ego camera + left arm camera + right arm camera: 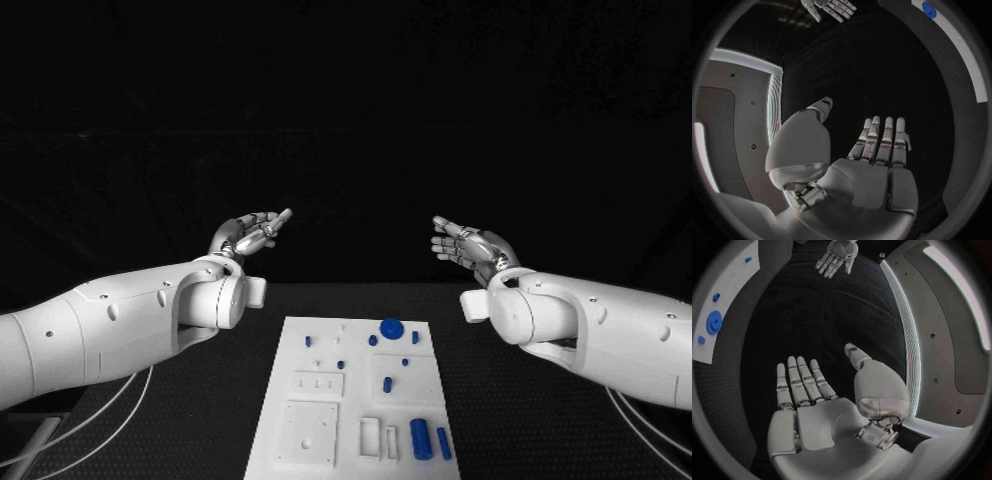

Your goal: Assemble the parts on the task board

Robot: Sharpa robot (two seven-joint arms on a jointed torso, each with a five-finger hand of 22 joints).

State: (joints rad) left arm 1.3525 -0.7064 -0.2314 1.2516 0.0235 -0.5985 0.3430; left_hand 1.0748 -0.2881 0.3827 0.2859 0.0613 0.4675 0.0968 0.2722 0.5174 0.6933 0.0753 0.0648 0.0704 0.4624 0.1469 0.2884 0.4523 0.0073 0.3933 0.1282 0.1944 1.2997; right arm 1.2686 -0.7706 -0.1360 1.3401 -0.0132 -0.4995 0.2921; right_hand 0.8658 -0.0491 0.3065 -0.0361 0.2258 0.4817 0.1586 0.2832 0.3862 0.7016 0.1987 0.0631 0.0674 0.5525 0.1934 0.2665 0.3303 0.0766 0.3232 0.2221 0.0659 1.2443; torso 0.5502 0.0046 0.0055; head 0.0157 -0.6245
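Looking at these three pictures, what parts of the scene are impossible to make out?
- Head view: the task board is cut off by the bottom edge.
- Head view: the small blue parts are too small to tell their shapes or whether they are seated.
- Left wrist view: a sliver of the board with one blue disc, cut by the rim.
- Right wrist view: the board's far end runs past the rim.

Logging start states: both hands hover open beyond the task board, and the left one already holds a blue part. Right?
Not quite. The left hand holds nothing; the left wrist view shows its palm bare. Both hands do hover open beyond the task board, the right hand included.
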